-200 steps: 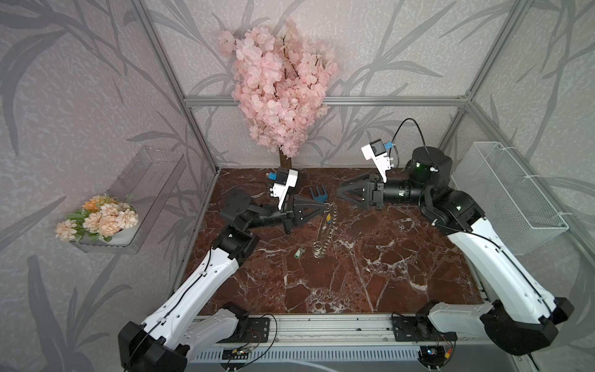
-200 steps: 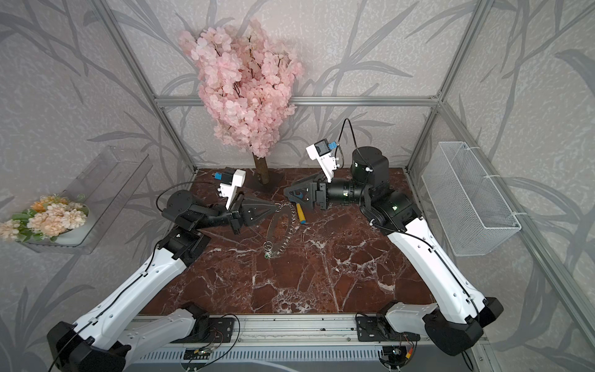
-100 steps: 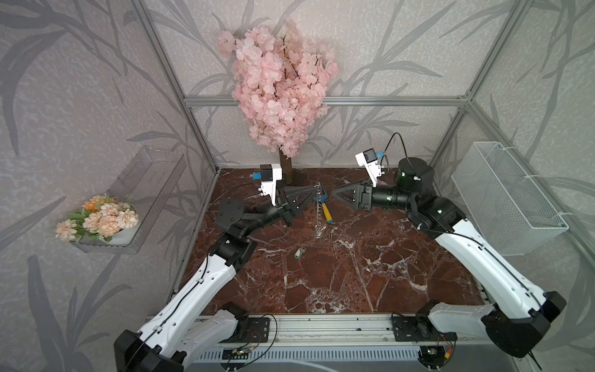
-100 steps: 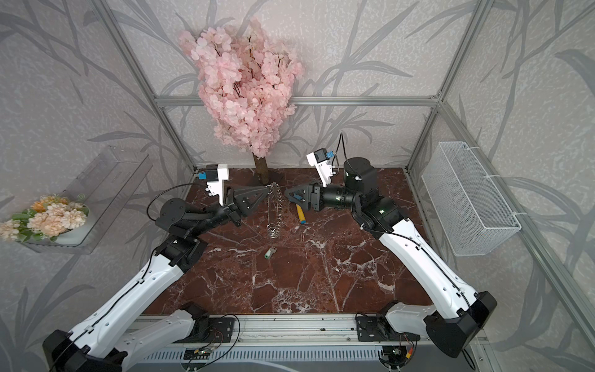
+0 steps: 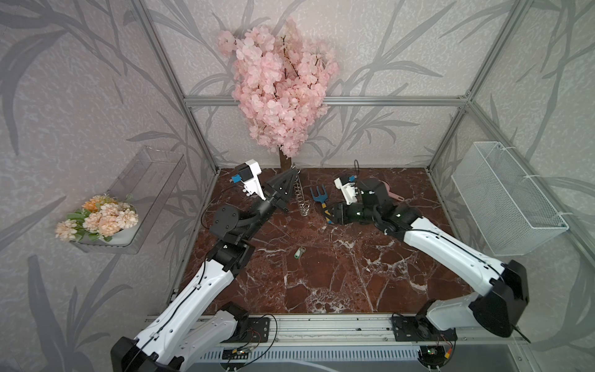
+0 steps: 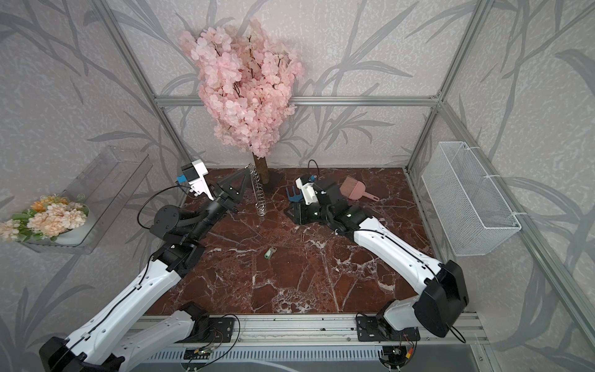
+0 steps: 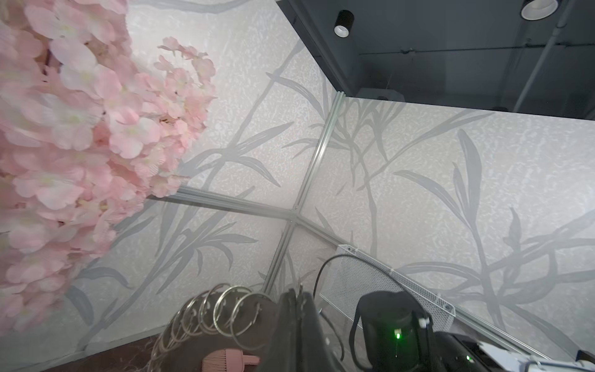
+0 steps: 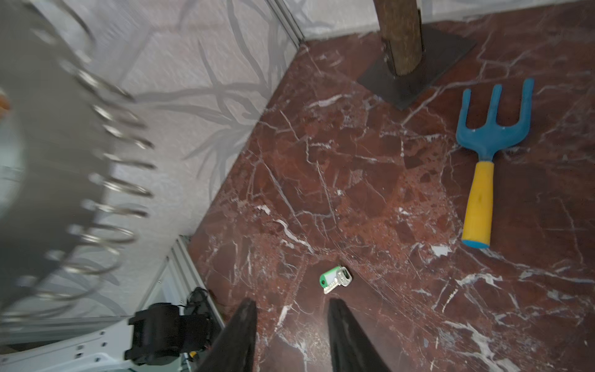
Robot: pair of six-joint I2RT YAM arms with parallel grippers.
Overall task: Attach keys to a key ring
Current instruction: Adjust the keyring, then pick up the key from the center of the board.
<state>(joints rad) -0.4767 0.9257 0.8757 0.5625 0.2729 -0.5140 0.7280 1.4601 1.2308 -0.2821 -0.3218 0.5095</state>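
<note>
**Bimanual key-threading task, early stage.** The key ring (image 5: pixel 301 197), a grey disc fringed with silver split rings, is clenched near its upper edge by the left gripper (image 5: pixel 293 174). It is held edge-on above the marble table (image 5: pixel 354 283), at roughly 12 o'clock from the table's centre and just beside the trunk of the blossom tree (image 5: pixel 285 159). Its rings are seen hanging in both top views. The key (image 5: pixel 299 253), with its pale green tag, is seen lying flat near the table's centre, well apart from the ring and at about 6 o'clock from it. As far as can be told, no key is carried on any split ring. The right gripper (image 8: pixel 289 306) is shown with its jaws parted and nothing between them. In the right wrist view it is pointed toward the key, which is not touched. The toy fork (image 5: pixel 318 195) is seen at about 1 o'clock from the key. Judged from this layout, only the lifting of the ring is done. The picking-up of the key and its threading onto a split ring are left. No brand, label or other writing can be read, and the tag's white insert is too small to be made out
</note>
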